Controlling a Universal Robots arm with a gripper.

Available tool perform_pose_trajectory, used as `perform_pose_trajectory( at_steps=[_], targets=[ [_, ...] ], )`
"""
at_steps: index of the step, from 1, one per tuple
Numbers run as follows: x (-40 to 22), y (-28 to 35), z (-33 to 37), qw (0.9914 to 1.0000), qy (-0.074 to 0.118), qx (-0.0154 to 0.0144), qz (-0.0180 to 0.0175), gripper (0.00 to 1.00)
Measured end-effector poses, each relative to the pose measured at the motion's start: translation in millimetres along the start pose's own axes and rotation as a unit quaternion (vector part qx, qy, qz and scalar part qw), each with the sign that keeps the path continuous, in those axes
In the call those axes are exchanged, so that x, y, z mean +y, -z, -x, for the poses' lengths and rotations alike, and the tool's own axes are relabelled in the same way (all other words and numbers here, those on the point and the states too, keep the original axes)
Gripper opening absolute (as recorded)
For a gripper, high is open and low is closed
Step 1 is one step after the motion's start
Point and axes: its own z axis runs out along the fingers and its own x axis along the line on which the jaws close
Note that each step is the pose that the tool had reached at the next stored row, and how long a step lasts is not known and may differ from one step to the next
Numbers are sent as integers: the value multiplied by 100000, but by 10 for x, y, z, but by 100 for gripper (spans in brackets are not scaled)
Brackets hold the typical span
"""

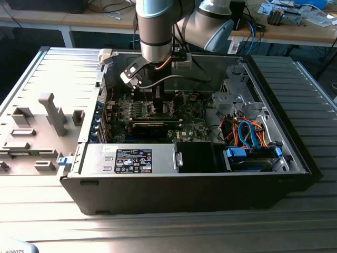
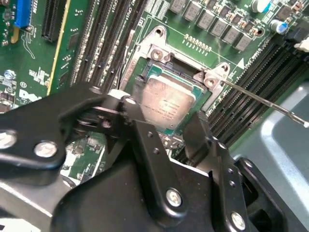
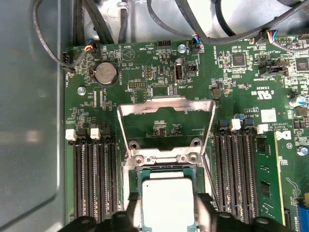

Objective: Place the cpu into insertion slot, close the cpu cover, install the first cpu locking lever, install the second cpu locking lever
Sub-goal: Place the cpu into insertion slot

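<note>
gently: your gripper (image 2: 168, 121) has its fingers (image 2: 145, 140) narrowed onto the cpu (image 2: 166, 104), held between them at the insertion slot (image 2: 179, 65); keep it level and square to the rim, with the cpu cover (image 3: 166, 104) flipped open beyond the fingertips

— Any lettering you can read out for me?
— "ROBOTS", at the bottom left corner of the exterior view. You've got a black-and-white sticker (image 1: 134, 161) on the silver box (image 1: 164, 158), tiny white print all over the green circuit board (image 3: 145, 72), and faint marks on the cpu (image 2: 166, 104) top, all too small to make out.
</note>
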Motion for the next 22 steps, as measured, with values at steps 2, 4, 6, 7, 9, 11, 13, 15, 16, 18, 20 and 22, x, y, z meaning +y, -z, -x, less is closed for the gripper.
perform_pose_trajectory(
  at_steps=[2,4,6,7,9,11,13,15,16,18,20,22],
  targets=[
    [1,23,-1,100000,-5,12,9,47],
    [1,12,16,100000,151,116,-22,29],
    [1,-7,36,99999,399,194,-41,18],
    [1,-11,40,99999,472,206,-37,11],
    [0,-14,51,99998,560,218,-39,11],
    [1,-15,53,99998,565,214,-45,11],
    [1,-18,53,99998,567,212,-46,11],
    [1,-18,53,99998,566,213,-42,11],
    [1,-18,53,99998,569,213,-46,11],
    [0,-19,53,99998,568,213,-45,11],
    [0,-21,53,99998,566,215,-44,11],
    [0,-25,53,99998,567,210,-45,11]
  ],
)
